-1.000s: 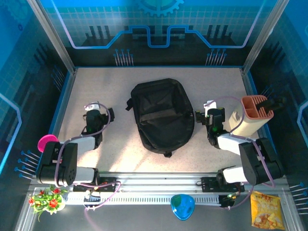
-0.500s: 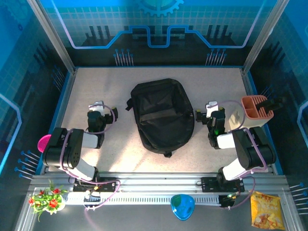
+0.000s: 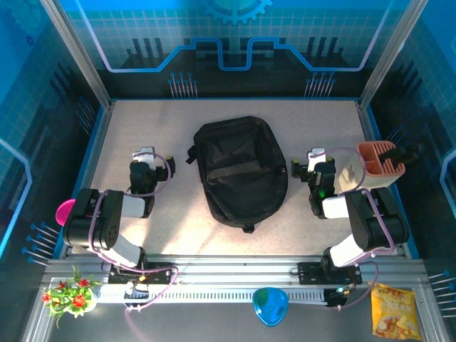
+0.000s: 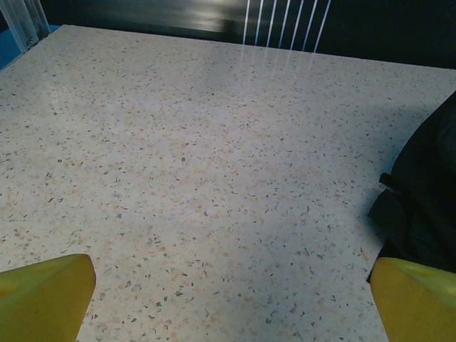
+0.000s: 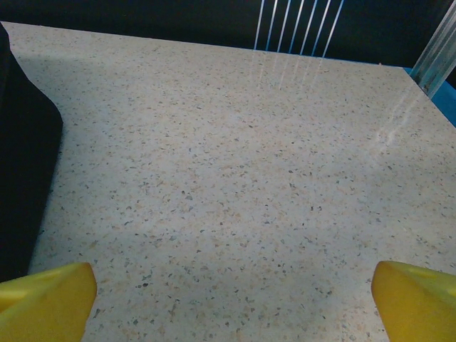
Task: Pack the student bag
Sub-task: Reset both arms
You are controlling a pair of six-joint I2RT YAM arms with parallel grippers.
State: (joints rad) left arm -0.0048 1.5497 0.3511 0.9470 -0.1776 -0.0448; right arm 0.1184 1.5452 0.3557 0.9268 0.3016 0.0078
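While student bag point(image 3: 241, 171) lies flat on table point(image 3: 142, 125), left jaws, right jaws gape wide, empty.

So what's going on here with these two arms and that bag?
Two robot arms are meant to pack the large black fabric backpack, which lies mid-table between them. Neither touches it: the left arm's fingers and the right arm's fingers are spread open, holding nothing, over the speckled table either side.
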